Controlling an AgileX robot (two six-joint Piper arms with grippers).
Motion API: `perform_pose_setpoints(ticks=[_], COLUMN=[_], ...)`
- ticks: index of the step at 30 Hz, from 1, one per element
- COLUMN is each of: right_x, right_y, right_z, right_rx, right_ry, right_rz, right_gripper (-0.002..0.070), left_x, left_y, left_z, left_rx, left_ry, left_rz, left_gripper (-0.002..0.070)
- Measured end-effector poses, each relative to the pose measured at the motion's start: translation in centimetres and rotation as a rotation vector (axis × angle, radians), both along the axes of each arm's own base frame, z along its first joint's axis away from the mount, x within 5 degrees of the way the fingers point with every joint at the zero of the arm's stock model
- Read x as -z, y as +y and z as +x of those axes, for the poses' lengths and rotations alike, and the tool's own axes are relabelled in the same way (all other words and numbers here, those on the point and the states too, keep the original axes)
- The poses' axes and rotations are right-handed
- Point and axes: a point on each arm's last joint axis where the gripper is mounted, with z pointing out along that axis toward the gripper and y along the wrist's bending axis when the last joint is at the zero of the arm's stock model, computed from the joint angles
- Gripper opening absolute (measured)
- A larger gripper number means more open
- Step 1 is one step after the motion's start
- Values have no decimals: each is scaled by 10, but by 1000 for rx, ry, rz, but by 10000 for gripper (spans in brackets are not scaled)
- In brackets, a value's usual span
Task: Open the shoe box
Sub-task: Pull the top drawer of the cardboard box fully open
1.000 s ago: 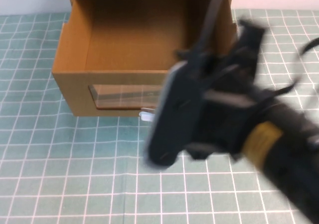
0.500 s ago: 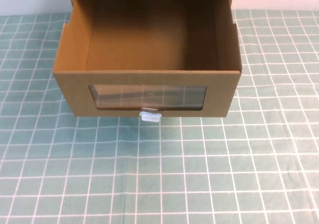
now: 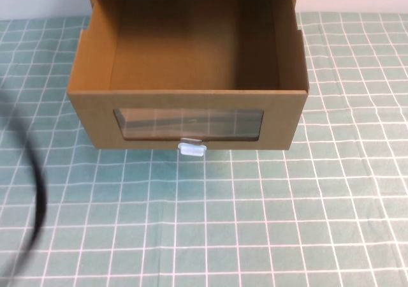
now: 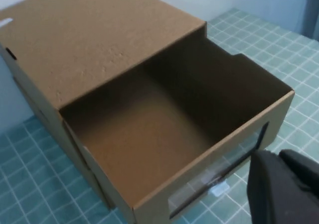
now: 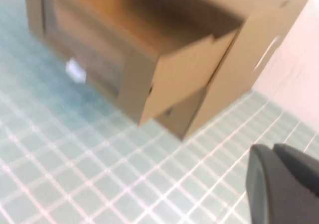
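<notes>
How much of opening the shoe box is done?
Done: the shoe box's drawer sits slid out of its cover, its bare inside showing. In hand: nothing. The right gripper is shut and empty off beside the box; the left gripper is drawn back from the drawer's windowed front, touching nothing. Left: seemingly nothing but parking the arms.

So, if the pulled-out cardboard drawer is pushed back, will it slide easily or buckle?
Drawer looks empty, so probably light and easy to slide. Thin cardboard walls may flex. Left gripper and shut right gripper hang clear, off its front.
</notes>
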Motion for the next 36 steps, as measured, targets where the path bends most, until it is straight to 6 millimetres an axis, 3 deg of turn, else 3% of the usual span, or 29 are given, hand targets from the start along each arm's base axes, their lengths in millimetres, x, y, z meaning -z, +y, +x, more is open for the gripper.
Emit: perform_pose_setpoints(ticks=[3, 5, 11, 18, 29, 36], right_x=[26, 40, 65, 75, 76, 76], right_y=[11, 18, 27, 31, 32, 32], right_z=[3, 6, 10, 9, 9, 8], right_rx=[-5, 1, 10, -6, -14, -17], right_ry=[-6, -24, -38, -16, -6, -1], right_rz=[-80, -137, -237, -261, -256, -255], right_gripper=[-14, -14, -14, -14, -14, -14], left_x=[24, 45, 111, 153, 185, 192], left_y=[5, 9, 16, 16, 12, 14], left_z=[-24, -27, -14, -4, 2, -13], left_rx=[-50, -103, -201, -217, -187, -171], left_ry=[-121, -176, -149, -41, 55, -4], left_rz=[-28, -48, -56, -37, -16, 12], left_gripper=[-5, -5, -5, -5, -5, -5])
